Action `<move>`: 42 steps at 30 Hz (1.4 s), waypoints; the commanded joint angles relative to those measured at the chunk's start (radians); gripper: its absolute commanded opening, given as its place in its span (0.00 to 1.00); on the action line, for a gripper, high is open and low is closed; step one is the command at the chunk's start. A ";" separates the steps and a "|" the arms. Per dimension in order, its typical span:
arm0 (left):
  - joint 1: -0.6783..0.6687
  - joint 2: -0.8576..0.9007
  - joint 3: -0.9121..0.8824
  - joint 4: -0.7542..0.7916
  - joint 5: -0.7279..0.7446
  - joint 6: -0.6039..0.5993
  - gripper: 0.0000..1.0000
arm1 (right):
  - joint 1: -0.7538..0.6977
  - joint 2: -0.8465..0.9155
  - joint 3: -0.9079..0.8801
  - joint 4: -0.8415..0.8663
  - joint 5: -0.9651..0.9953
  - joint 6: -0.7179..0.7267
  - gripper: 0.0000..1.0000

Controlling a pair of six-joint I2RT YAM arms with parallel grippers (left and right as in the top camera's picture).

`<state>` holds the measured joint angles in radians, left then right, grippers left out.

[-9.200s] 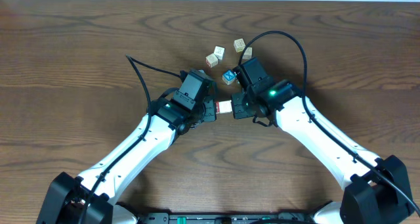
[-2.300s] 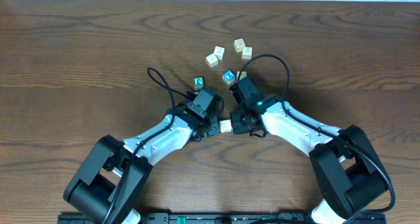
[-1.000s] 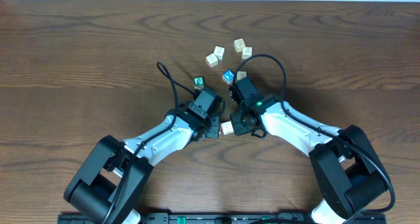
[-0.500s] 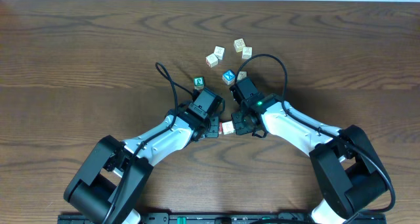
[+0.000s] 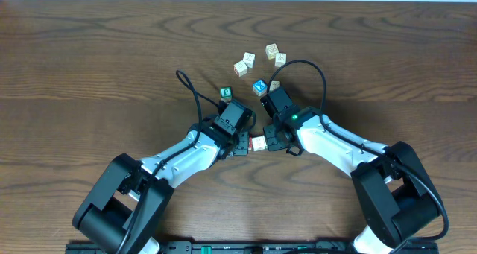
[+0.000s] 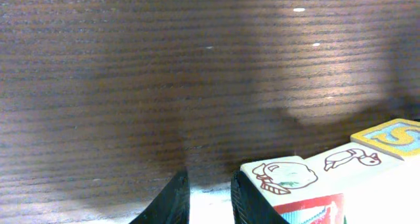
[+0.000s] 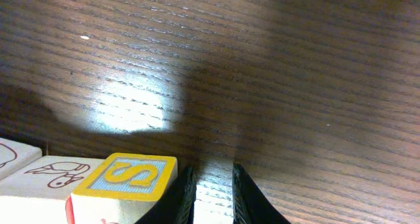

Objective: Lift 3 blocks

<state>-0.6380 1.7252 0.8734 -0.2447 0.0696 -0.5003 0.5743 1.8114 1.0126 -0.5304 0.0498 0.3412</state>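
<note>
Progress looks partial: the row of three blocks (image 5: 258, 143) sits about mid-worktop (image 5: 89, 75), a little toward the near edge, set end to end between the two arms. The row rests on the wood. The left gripper (image 6: 210, 199) stands only a crack open with nothing between its fingers, and the red-sided block (image 6: 283, 178) lies against the outer side of one finger. The right gripper (image 7: 214, 188) is likewise barely parted and empty, with the S block (image 7: 123, 177) just beside its finger, perhaps touching. The bird block (image 6: 351, 159) is the middle one. Loose cubes (image 5: 249, 59) lie nearer the far edge.
</note>
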 commanded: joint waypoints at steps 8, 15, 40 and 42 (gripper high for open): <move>-0.039 -0.006 0.015 0.034 0.112 -0.002 0.24 | 0.033 0.019 0.017 -0.010 -0.064 0.093 0.14; -0.039 -0.006 0.015 0.029 0.112 -0.002 0.24 | 0.032 0.019 0.017 -0.026 -0.016 0.126 0.17; -0.039 -0.006 0.015 0.029 0.112 -0.002 0.25 | -0.080 -0.026 0.051 -0.110 -0.033 0.095 0.13; -0.039 -0.006 0.015 0.029 0.112 -0.002 0.25 | -0.075 -0.026 0.051 -0.125 -0.042 0.095 0.12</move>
<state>-0.6716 1.7252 0.8734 -0.2192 0.1627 -0.5003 0.4965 1.8111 1.0405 -0.6449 0.0364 0.4408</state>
